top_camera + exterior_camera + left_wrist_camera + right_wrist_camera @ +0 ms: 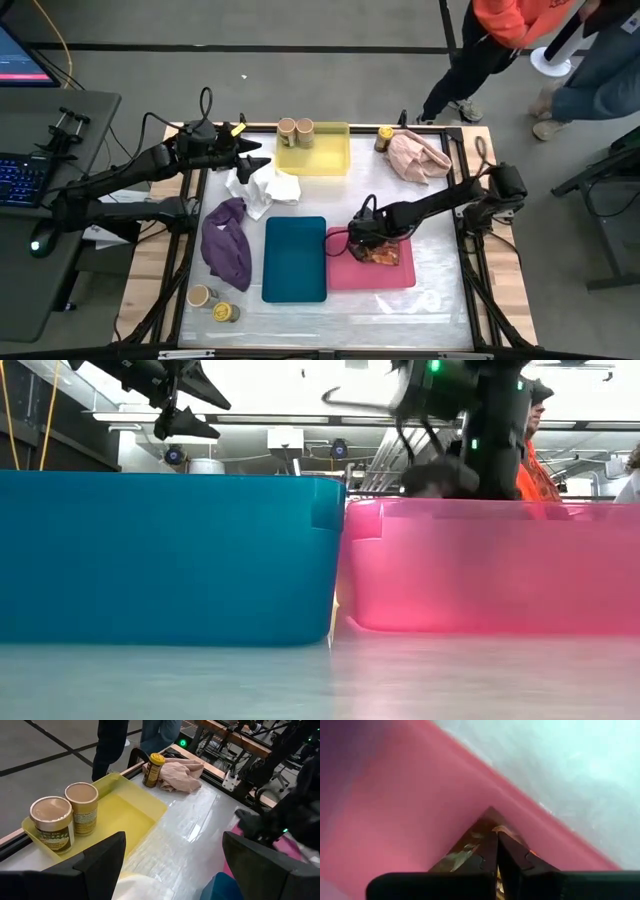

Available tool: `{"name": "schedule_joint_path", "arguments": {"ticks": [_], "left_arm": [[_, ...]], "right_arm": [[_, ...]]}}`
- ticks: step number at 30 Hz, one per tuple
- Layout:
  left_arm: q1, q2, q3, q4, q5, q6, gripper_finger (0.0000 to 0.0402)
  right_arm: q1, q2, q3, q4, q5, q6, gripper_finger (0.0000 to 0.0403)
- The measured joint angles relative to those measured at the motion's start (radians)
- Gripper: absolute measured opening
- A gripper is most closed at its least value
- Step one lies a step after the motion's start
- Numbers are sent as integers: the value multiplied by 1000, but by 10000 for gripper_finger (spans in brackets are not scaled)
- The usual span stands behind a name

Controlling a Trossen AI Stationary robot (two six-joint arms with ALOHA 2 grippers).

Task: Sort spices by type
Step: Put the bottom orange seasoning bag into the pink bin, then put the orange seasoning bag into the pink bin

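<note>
Two tan-lidded jars (296, 131) (65, 817) stand in the yellow tray (330, 160). A yellow-lidded jar (385, 136) (153, 769) stands by the pink cloth (420, 157). Another tan-lidded jar (199, 296) and a yellow-lidded jar (227, 312) stand at the table's near left. An orange-red foil packet (382, 253) lies in the pink tray (400, 275). My right gripper (366, 240) is down in that tray, shut on the packet. My left gripper (252, 157) (170, 870) hovers open over the white cloth (270, 186), beside the yellow tray. My right gripper pinches the foil packet between its two fingers (487, 857). One corner of the packet (490, 817) sticks out past the fingertips toward the pink tray's wall. The fingers slant down from the table's right side. The packet sits low inside the tray; whether it is lifted clear I cannot tell.
A teal tray (295, 260) sits left of the pink one, with a purple cloth (228, 245) further left. In the low view the teal wall (170, 555) and pink wall (490, 565) fill the front. People stand beyond the far right corner (500, 40).
</note>
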Motion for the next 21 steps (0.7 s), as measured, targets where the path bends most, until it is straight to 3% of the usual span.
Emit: {"name": "schedule_joint_path", "arguments": {"ticks": [6, 11, 13, 15, 18, 21], "left_arm": [[0, 0, 0, 0, 14, -11, 320], [-8, -14, 0, 0, 184, -110, 320], [-33, -14, 0, 0, 205, -139, 319], [-61, -13, 1, -2, 167, -160, 319], [-63, 20, 42, -45, 23, -213, 319], [28, 128, 145, -268, -67, -255, 319]], "right_arm": [[28, -110, 29, -71, 20, -62, 0], [41, -186, 30, -20, 58, -111, 0], [34, -210, 30, -3, 89, -130, 0], [20, -241, 30, 16, 127, -150, 0], [-18, -276, 30, 15, 171, -157, 0], [-61, -301, 30, 17, 173, -163, 0]]}}
